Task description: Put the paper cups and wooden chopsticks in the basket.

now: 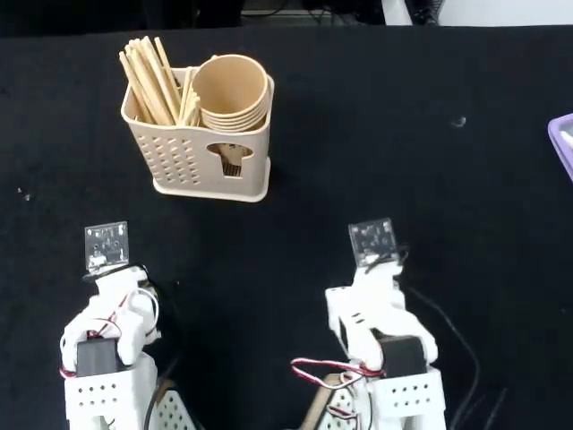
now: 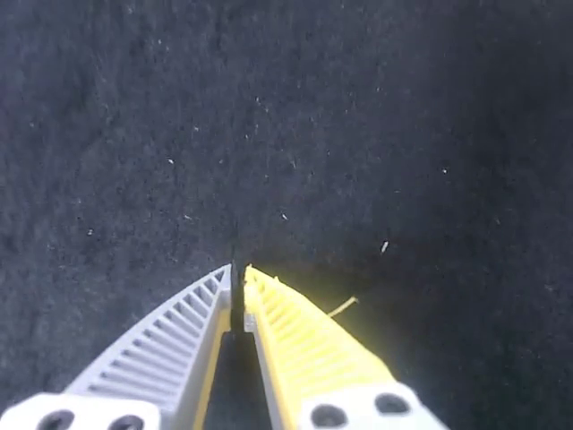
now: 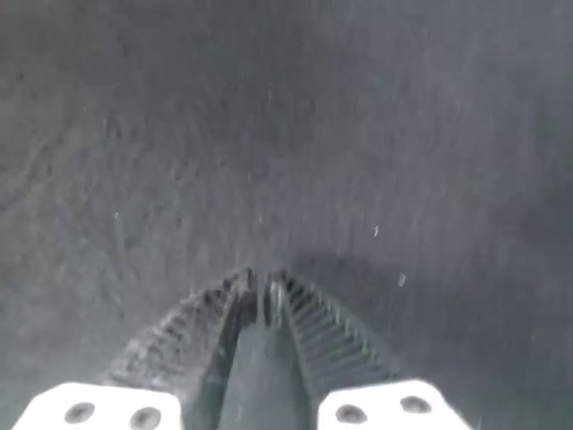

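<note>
Paper cups stacked, wooden chopsticks upright, already inside basket at 11 o'clock on table. Well apart from both arms, nearer the arm at 7 o'clock. Left gripper closed, empty; right gripper likewise.

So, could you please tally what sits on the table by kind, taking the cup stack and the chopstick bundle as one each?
Beige perforated plastic basket: 1
Stack of tan paper cups: 1
Bundle of wooden chopsticks: 1
White robot arms: 2
Purple object at the edge: 1
Total: 6
</note>
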You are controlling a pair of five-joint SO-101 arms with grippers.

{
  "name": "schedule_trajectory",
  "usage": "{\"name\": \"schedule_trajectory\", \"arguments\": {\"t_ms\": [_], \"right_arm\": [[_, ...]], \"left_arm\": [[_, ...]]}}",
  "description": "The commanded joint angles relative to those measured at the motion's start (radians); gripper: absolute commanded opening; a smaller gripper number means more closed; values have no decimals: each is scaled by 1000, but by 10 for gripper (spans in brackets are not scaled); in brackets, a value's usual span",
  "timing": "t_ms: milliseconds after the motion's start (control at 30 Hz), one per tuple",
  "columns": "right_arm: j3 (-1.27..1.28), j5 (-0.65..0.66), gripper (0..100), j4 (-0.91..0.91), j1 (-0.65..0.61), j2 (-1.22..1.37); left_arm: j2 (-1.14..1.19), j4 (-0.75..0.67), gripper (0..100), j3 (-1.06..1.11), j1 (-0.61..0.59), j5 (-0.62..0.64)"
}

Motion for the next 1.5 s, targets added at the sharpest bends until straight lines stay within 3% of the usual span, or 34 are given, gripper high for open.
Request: {"name": "schedule_trajectory", "arguments": {"t_ms": [0, 1467], "right_arm": [[1, -5, 30, 17, 15, -90], [-1, -2, 30, 54, 15, -93]], "left_arm": [[-6, 8, 30, 25, 8, -6], [-6, 8, 30, 25, 5, -6]]}}
